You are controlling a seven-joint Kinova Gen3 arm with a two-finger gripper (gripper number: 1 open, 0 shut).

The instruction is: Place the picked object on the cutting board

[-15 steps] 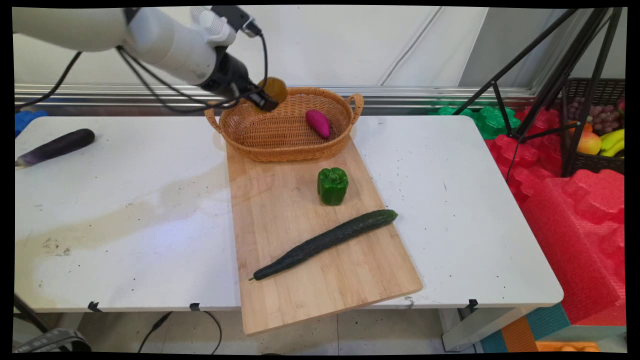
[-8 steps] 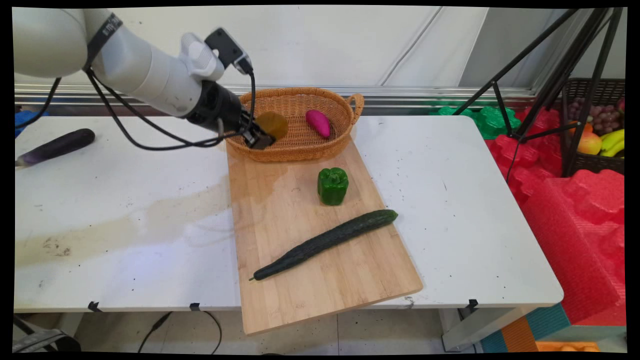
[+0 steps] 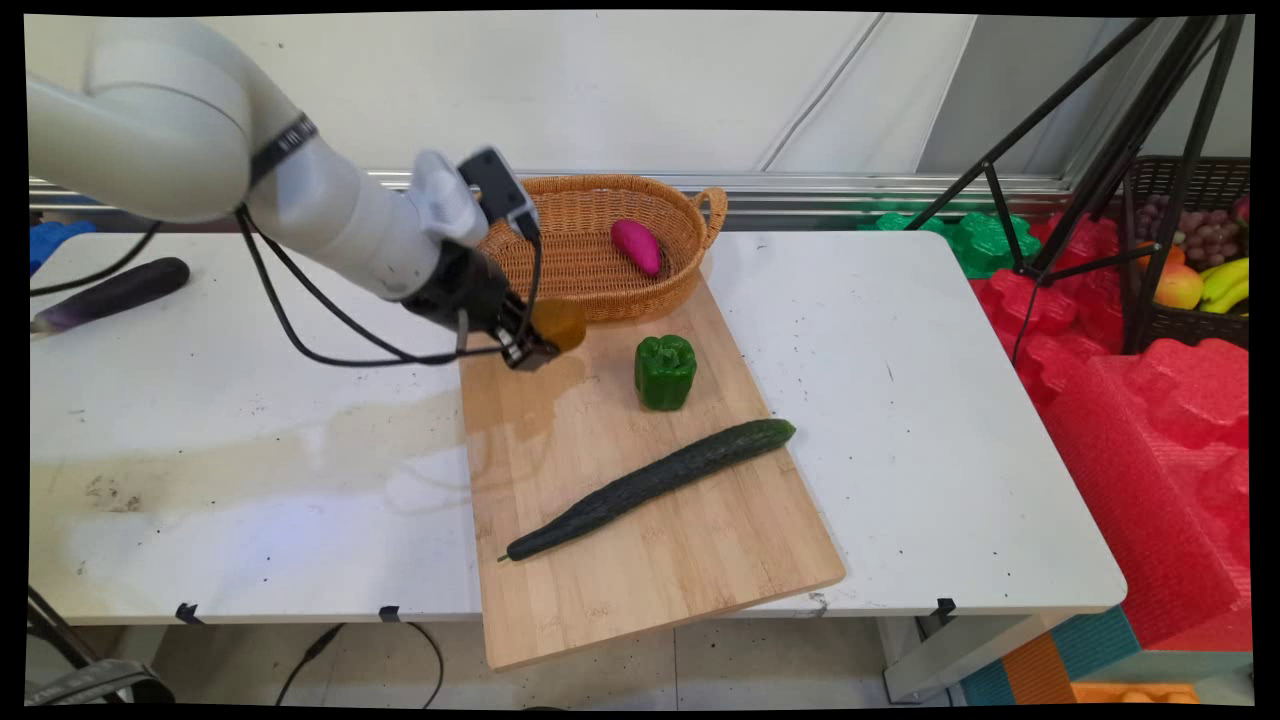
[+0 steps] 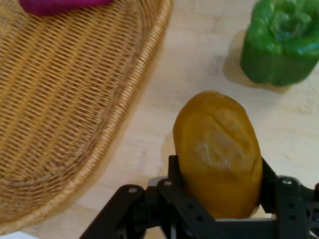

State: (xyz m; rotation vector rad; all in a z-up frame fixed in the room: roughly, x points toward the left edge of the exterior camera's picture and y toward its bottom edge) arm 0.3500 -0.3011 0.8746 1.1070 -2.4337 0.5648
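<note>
Claw [image 3: 545, 340] is gripping the yellow-brown oval potato [image 4: 218, 152], now hanging over the bamboo cutting board [image 3: 640, 540] beside the woven wicker basket [image 3: 585, 290]; a second ago it was above the basket. Green bell pepper [image 3: 665, 372] sits nearby.

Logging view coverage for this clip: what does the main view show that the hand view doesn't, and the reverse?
Only the main view shows the cucumber, the eggplant and the white table. Only the hand view shows up close that the tool is clamped on both sides of the yellow-brown potato. Both show the potato, the wicker basket, the pink sweet potato, the green pepper and the cutting board.
</note>
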